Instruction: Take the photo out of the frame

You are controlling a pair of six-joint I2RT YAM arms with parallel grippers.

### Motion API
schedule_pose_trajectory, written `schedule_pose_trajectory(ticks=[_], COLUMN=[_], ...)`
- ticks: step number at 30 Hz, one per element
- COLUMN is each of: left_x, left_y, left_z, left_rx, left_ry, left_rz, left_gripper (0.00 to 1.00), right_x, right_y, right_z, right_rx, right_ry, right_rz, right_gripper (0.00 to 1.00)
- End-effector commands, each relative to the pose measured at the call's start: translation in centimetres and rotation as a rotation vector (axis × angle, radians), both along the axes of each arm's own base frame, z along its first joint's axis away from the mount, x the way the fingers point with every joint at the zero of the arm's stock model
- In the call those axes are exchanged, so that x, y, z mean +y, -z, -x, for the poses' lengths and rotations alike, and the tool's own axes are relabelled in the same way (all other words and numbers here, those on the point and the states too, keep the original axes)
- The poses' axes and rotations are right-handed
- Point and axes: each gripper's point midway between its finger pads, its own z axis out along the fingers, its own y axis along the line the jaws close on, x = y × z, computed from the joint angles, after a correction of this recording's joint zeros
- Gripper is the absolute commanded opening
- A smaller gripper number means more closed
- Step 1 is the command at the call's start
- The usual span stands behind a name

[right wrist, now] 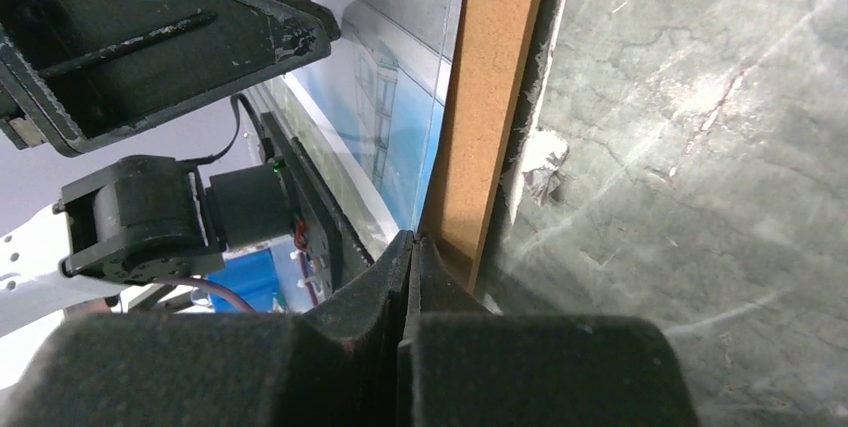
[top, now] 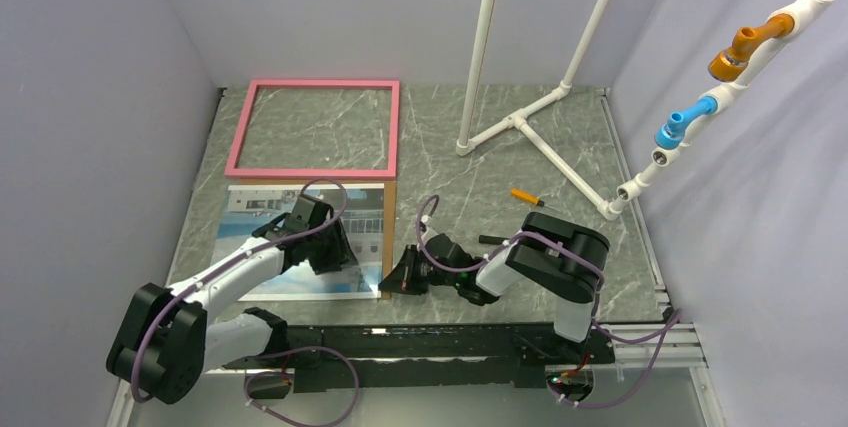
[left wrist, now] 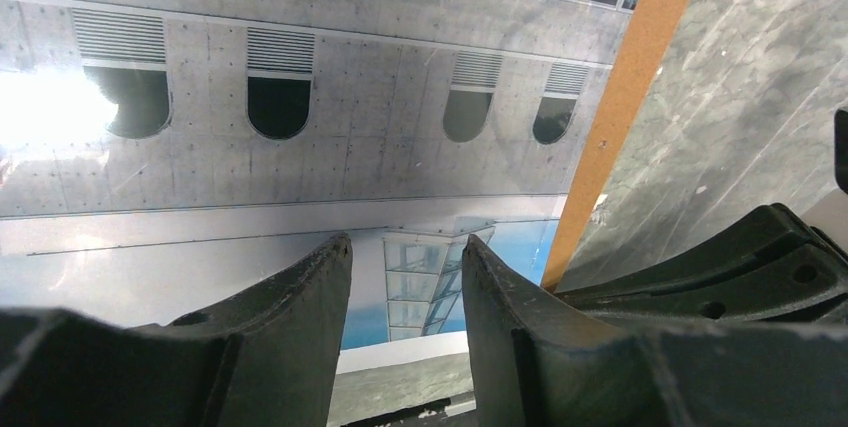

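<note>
The pink frame (top: 315, 172) lies empty on the marble table at the back left. The photo (top: 250, 247) lies in front of it on a brown backing board (top: 391, 217), whose edge shows along the photo's right side. My left gripper (top: 335, 247) is open just above the photo's right part; the left wrist view shows the photo (left wrist: 300, 147) and board edge (left wrist: 620, 117) between and beyond its jaws (left wrist: 405, 242). My right gripper (top: 398, 282) is at the photo's near right corner. In the right wrist view its jaws (right wrist: 413, 242) are shut on the photo's (right wrist: 390, 77) edge beside the board (right wrist: 490, 97).
A white pipe stand (top: 520, 122) rises at the back middle. An orange-handled screwdriver (top: 525, 197) lies right of centre. A white pipe with orange and blue fittings (top: 740, 47) slants along the right wall. Grey walls close in on the left and right.
</note>
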Motion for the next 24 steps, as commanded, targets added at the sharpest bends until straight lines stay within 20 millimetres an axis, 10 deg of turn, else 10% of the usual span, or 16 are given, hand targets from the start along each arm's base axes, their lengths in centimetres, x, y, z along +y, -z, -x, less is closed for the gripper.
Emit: schedule_pose_trajectory(ticks=[1, 12, 16, 24], left_x=[0.4, -1.2, -0.9, -0.9], left_y=[0.2, -7.8, -7.6, -7.7], left_z=[0.9, -0.8, -0.7, -0.4], left_rx=[-0.001, -0.216, -0.227, -0.23], left_ry=[0.029, 0.056, 0.043, 0.026], left_rz=[-0.015, 0.118, 0.114, 0.138], left_gripper=[0.52, 0.61, 0.65, 0.65], right_x=[0.8, -0.6, -1.3, -1.8], right_y=[-2.2, -8.7, -7.0, -11.2], right_z=[-0.3, 0.9, 0.9, 0.9], right_rx=[-0.073, -0.239, -0.237, -0.364], right_ry=[-0.012, -0.047, -0.046, -0.059], right_rz=[-0.095, -0.333, -0.29, -0.324], right_gripper=[0.0, 0.0, 0.0, 0.0])
